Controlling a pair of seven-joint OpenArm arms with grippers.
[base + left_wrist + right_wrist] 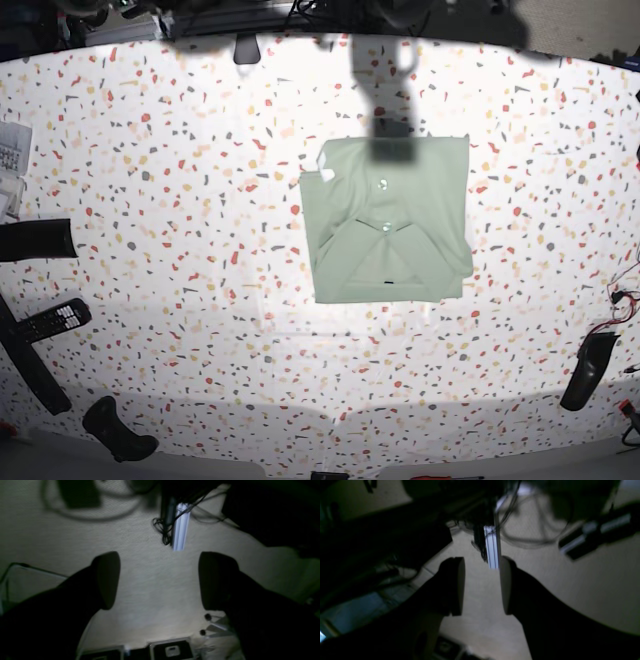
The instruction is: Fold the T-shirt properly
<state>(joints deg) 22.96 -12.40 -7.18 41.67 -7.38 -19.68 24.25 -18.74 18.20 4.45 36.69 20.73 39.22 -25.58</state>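
Note:
The T-shirt lies folded into a neat pale green rectangle in the middle of the speckled table, button side up, collar toward the near edge. A small corner of cloth sticks out at its upper left. Neither gripper is near it. In the left wrist view my left gripper stands wide open with nothing between its dark fingers, over a beige surface. My right gripper is open by a narrower gap, also empty. The shirt does not show in either wrist view.
A remote control and dark arm parts sit at the table's left edge, papers further back. Another dark arm part and wires are at the right edge. Both wrist views show an aluminium bar and cables.

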